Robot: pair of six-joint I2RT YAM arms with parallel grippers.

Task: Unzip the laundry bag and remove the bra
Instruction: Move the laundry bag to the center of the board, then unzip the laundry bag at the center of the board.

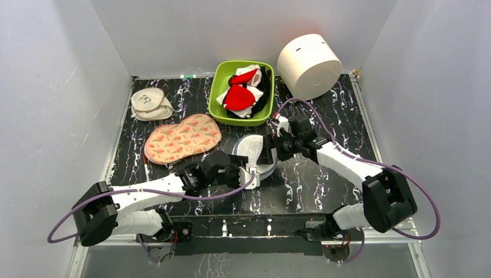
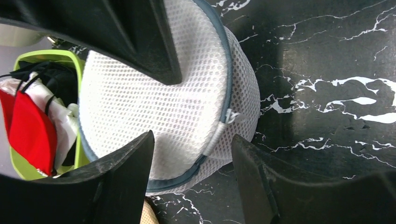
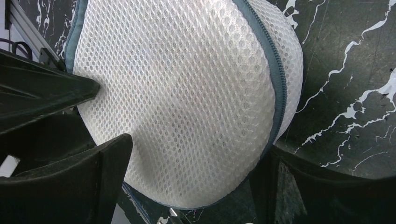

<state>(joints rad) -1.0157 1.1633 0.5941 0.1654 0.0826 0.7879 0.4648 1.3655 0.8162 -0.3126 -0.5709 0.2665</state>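
Note:
The laundry bag [image 1: 253, 149], white mesh with a grey-blue zip rim, sits mid-table between my two grippers. My left gripper [image 1: 248, 171] is open at the bag's near side. In the left wrist view its jaws [image 2: 191, 140] straddle the rim, and the white zip pull [image 2: 231, 116] lies between them, untouched. My right gripper [image 1: 274, 148] is open at the bag's right edge. In the right wrist view [image 3: 196, 154] one finger [image 3: 112, 158] dents the mesh lid [image 3: 187, 84] and the other sits against the zip rim. The bra is not visible.
A green bin [image 1: 221, 81] behind the bag holds a bright red-and-white garment [image 1: 240, 95]. A big white cylinder [image 1: 310, 63] lies at the back right. A peach floral pouch [image 1: 182, 138] lies left of the bag, and a small white mesh pouch [image 1: 150, 104] sits at the back left.

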